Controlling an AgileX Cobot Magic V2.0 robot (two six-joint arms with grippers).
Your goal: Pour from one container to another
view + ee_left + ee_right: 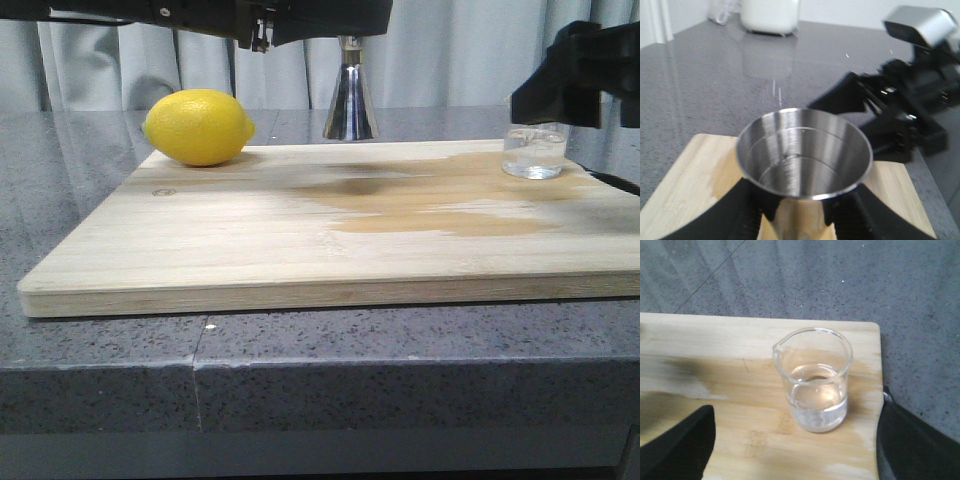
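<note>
The clear glass beaker [535,152] stands on the back right of the wooden board [300,250], with clear liquid in its lower part [815,390]. My right gripper [575,85] hovers over it, open, its black fingers [680,447] wide apart on either side and not touching the glass. The steel jigger [350,100] is held upright above the board, in the middle. In the left wrist view my left gripper [800,212] is shut on the jigger [805,155] just below its top cup. Whether the cup holds liquid I cannot tell.
A yellow lemon [198,126] lies on the board's back left. A dark wet stain [440,200] spreads over the board's middle and right. The board rests on a grey stone counter [100,360]. A white container [771,15] stands far off on the counter.
</note>
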